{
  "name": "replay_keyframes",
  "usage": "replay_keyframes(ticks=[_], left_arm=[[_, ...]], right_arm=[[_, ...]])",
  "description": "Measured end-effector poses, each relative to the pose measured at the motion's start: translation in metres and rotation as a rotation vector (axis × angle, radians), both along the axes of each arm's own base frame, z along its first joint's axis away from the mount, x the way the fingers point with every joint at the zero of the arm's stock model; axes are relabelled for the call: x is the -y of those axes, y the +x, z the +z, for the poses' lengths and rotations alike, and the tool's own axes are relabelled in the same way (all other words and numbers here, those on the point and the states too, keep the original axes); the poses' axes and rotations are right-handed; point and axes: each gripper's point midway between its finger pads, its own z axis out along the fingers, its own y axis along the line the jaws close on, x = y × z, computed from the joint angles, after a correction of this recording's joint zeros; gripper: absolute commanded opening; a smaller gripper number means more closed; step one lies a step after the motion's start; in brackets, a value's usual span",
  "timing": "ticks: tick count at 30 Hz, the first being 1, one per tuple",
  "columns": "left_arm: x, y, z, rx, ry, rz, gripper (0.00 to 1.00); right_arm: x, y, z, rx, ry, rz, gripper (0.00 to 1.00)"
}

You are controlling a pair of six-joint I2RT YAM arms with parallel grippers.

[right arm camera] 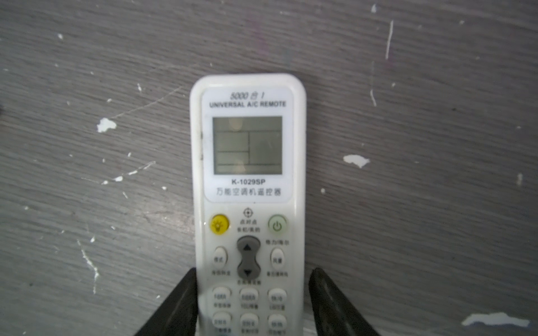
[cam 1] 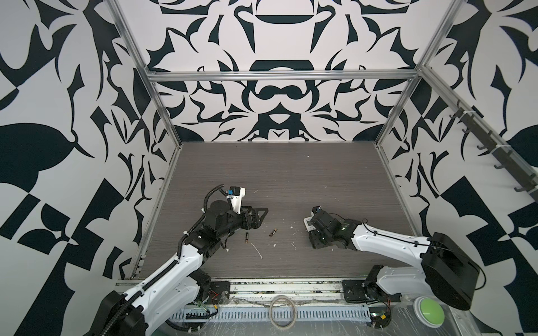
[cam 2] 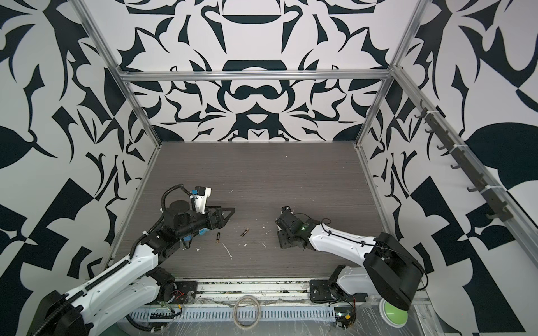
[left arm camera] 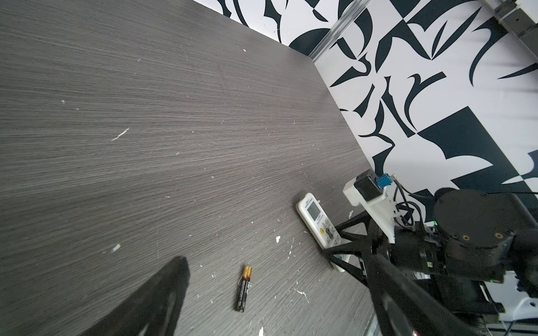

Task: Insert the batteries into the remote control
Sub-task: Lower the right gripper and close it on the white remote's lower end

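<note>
Straddling the remote control [right arm camera: 247, 186], the right gripper [right arm camera: 253, 273] stands half-open, barely touching.

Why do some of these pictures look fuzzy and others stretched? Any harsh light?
In the right wrist view the remote control is slightly soft, though its print is readable; in the left wrist view the left gripper's fingers are dark blurs while a battery looks crisp; in both top views the wide lens splays the metal frame outward, and the light is even with faint shadows.
</note>
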Motion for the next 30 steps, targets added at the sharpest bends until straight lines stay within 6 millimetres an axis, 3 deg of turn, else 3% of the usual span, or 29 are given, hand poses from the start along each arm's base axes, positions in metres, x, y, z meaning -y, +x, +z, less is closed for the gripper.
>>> replay_keyframes(ticks=[9, 20, 26, 30], left_arm=[[-0.002, 0.0, 0.006, 0.015, -0.01, 0.011, 0.99], [-0.003, 0.0, 0.012, 0.023, -0.033, 0.026, 0.99], [-0.002, 0.002, 0.011, 0.02, -0.035, 0.025, 0.99], [-0.001, 0.001, 0.011, 0.014, -0.043, 0.017, 0.99]], right_arm=[[0.0, -0.003, -0.003, 0.0, 0.001, 0.005, 0.61], [0.0, -0.005, -0.006, 0.004, -0.007, 0.001, 0.51], [-0.001, -0.006, -0.003, 0.011, 0.0, 0.006, 0.39], [-0.009, -0.005, 0.011, 0.054, 0.076, 0.024, 0.29]])
